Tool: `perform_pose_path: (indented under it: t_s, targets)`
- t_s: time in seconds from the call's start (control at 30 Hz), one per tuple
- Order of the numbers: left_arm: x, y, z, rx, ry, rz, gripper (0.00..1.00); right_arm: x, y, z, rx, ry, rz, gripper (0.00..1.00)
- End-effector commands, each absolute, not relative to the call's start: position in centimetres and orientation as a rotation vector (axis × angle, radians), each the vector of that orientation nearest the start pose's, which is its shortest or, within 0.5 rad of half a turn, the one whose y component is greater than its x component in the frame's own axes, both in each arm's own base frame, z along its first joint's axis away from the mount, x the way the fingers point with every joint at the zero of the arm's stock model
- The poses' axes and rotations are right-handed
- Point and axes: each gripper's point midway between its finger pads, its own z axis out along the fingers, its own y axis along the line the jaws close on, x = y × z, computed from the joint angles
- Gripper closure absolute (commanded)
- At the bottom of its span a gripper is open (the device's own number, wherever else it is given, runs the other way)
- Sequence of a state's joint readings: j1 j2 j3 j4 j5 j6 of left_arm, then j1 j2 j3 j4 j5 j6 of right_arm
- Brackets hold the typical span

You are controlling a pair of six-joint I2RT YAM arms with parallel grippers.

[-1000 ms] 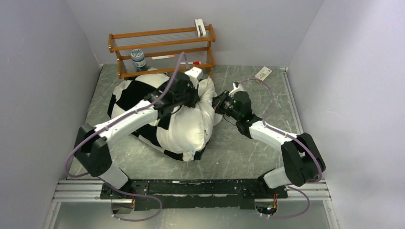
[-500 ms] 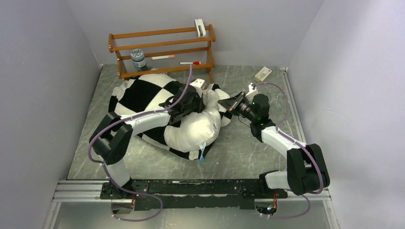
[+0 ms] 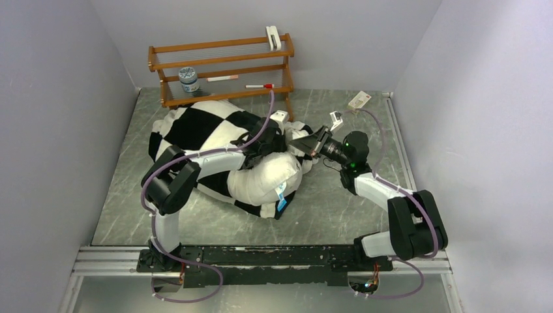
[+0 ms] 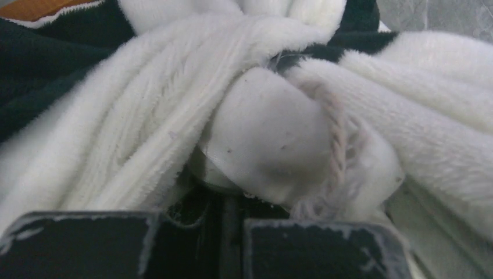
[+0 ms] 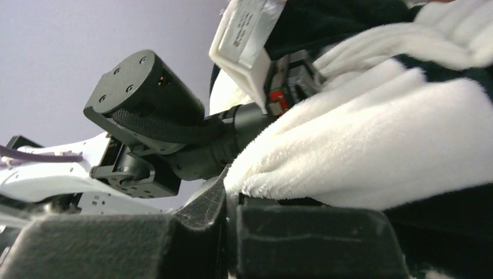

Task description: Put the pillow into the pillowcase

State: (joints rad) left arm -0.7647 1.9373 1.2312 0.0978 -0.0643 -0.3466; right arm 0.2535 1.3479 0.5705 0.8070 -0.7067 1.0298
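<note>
The checkered pillowcase lies at the back left of the table, its mouth toward the right. The white pillow sticks out of it toward the front, blue tag showing. My left gripper is buried in the mouth. In the left wrist view it is shut on a smooth seamed corner of the pillow, with plush folds of the pillowcase around it. My right gripper is just to the right. It is shut on the pillowcase's plush edge.
A wooden rack stands against the back wall, with a jar and markers on it and a white clip on top. A small white box lies at the back right. Grey walls close in both sides.
My left arm has pushed the pillow right and back into the pillowcase. The right gripper has drawn the pillowcase edge up. More checkered cloth covers the pillow.
</note>
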Motion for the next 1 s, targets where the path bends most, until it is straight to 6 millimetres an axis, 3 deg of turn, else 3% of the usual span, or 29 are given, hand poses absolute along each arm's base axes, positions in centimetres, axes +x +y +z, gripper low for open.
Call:
perform_pose_path:
  t_s: [0.0,0.17,0.23,0.27,0.33,0.4,0.53,0.6,0.7,0.97]
  targets:
    - [29.1,-27.0,-9.0,0.533,2.71,-0.145,0.94,25.6,26.3,36.4,-0.552,1.259,1.646,1.0]
    - [29.3,-28.8,-8.8,0.51,2.714,-0.24,0.92,26.1,27.5,33.1,-0.538,1.349,1.617,1.0]
    - [29.5,-29.5,-7.4,0.504,2.701,-0.287,0.91,28.6,27.2,31.1,-0.445,1.456,1.478,1.0]
    - [29.5,-29.9,-6.1,0.494,2.687,-0.327,0.9,30.3,26.7,29.0,-0.361,1.567,1.38,1.0]
    - [29.9,-30.6,-2.5,0.44,2.634,-0.434,0.87,32.1,25.2,25.1,-0.225,1.726,1.236,1.0]
    - [30.4,-31.5,2.9,0.379,2.557,-0.586,0.81,32.4,24.6,21.5,-0.108,1.846,1.208,1.0]
    - [31.4,-32.4,12.9,0.32,2.389,-0.82,0.66,32.2,25.2,17.2,0.024,1.938,1.291,1.0]
    - [31.1,-33.2,17.6,0.336,2.296,-0.912,0.6,32.5,25.5,16.3,0.064,1.952,1.301,1.0]
    - [30.2,-33.0,21.5,0.322,2.228,-0.981,0.5,33.3,25.4,15.9,0.093,1.959,1.253,1.0]
    - [28.3,-30.2,25.4,0.371,2.152,-0.896,0.36,34.3,25.1,16.0,0.135,1.954,1.211,1.0]
